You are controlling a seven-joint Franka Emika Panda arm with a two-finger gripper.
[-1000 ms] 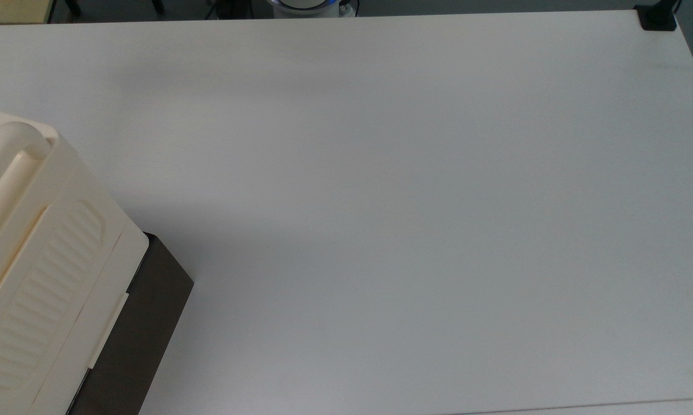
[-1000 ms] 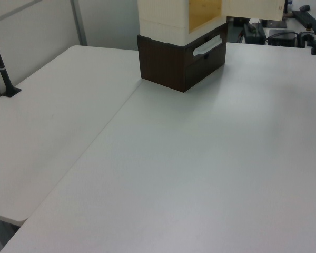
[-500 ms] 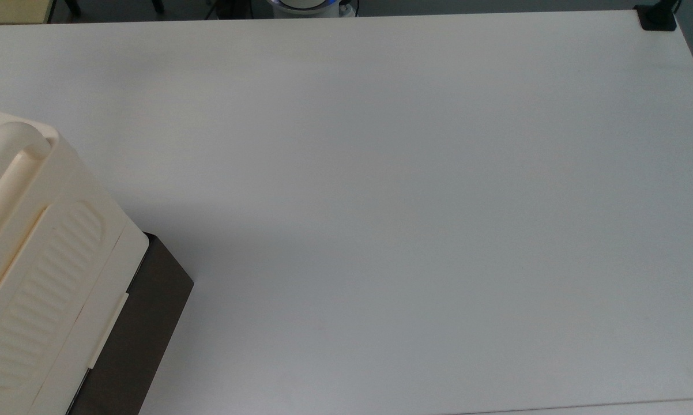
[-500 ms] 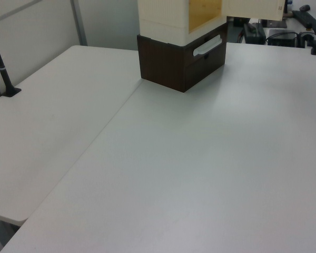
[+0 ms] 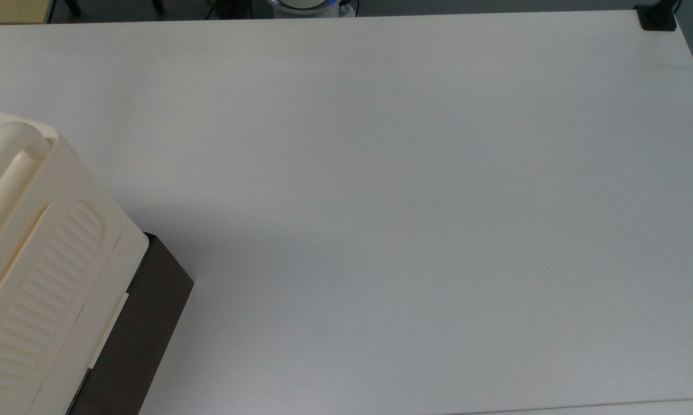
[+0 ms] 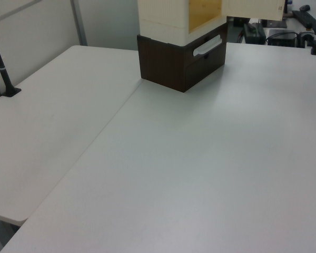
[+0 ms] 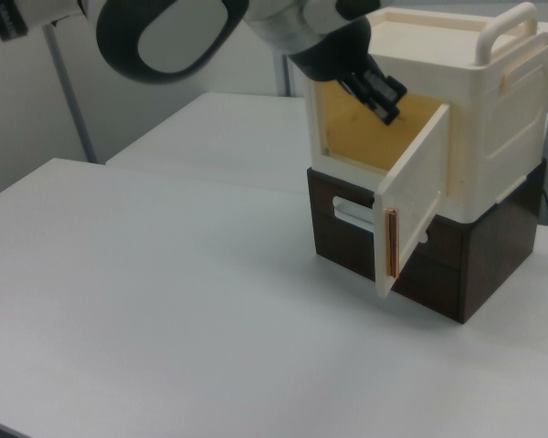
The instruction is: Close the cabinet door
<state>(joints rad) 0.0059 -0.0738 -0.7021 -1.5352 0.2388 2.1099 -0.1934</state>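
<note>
Nothing has visibly shifted in the top and left views since half a second ago. The large cream-coloured plastic cabinet [image 7: 493,119] on its dark brown base stands at the right view's right on the white table [image 5: 410,202], in the top view's lower left corner. Its smooth cream door [image 7: 411,205] is swung well out from the yellowish opening. The black two-finger gripper [image 7: 379,91] hangs in front of the upper part of that opening, near the door's top edge; its jaws are together. To close the door well, the gripper probably needs to get behind the door's free edge, on the side turned away from the opening. It should then push steadily along the hinge's arc, so the light cabinet does not slide.
</note>
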